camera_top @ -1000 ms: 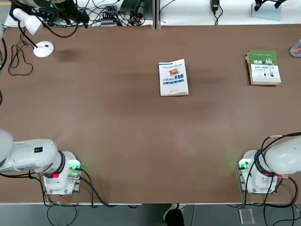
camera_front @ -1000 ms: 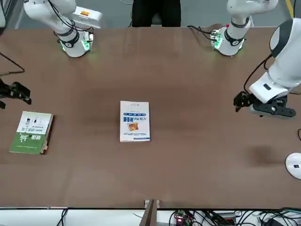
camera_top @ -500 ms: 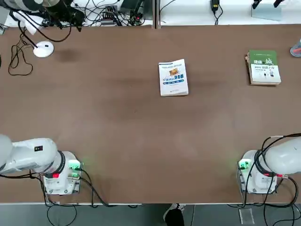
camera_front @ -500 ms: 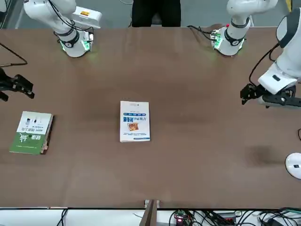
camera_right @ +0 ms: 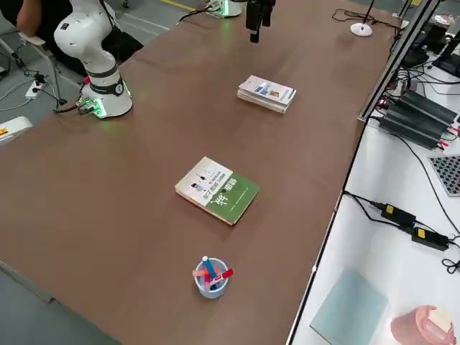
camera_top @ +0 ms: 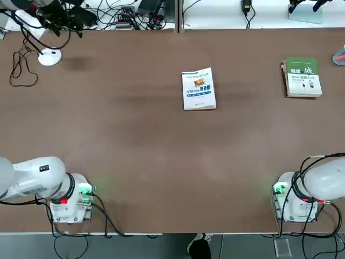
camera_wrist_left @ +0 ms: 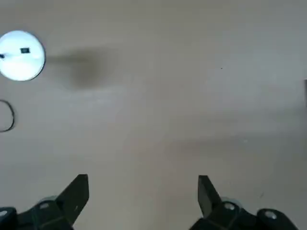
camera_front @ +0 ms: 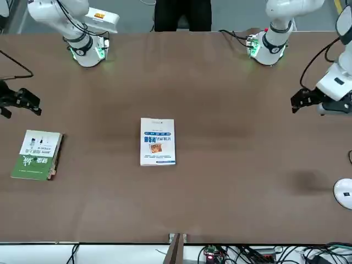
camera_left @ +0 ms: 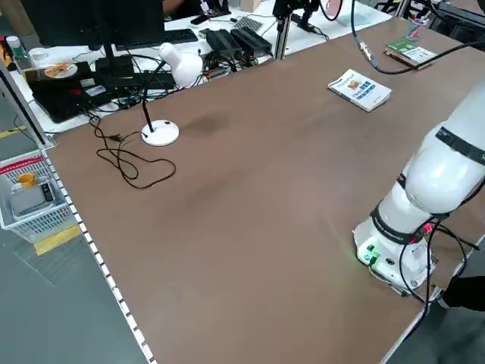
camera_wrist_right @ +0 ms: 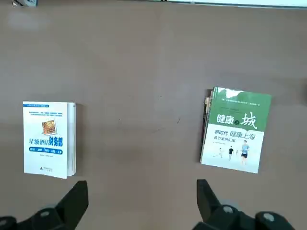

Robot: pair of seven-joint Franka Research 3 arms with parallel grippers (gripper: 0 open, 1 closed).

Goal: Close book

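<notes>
You can see the thin white paperback book with blue letters and a small orange picture (camera_top: 199, 88) lying flat and shut, cover up, near the middle of the brown bench (camera_top: 161, 151). Nothing touches it. The left gripper (camera_front: 301, 100) hangs in the air over the bench's left side, far from the book, near the round white lamp base (camera_top: 49, 56). Its fingers (camera_wrist_left: 76, 191) stand wide apart and hold nothing. The right gripper (camera_front: 22, 102) hangs over the right side, close to the green-and-white covered book (camera_top: 302, 76). Its fingers (camera_wrist_right: 76, 199) are spread wide too, with nothing between them. Both grippers point down at the bench.
</notes>
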